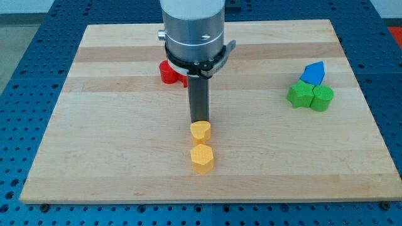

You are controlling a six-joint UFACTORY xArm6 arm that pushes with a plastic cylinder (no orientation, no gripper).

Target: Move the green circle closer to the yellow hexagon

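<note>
The green circle [323, 98] sits at the view's right, touching a green star-shaped block [300, 95] on its left, with a blue block [313, 73] just above them. The yellow hexagon [202, 158] lies near the view's bottom centre. A yellow heart-shaped block [200, 131] sits directly above it, nearly touching. My tip [200, 121] stands at the top edge of the yellow heart, far left of the green circle.
A red block [168, 73] lies behind the arm's body at the view's upper centre, partly hidden. The wooden board [94, 125] rests on a blue perforated table.
</note>
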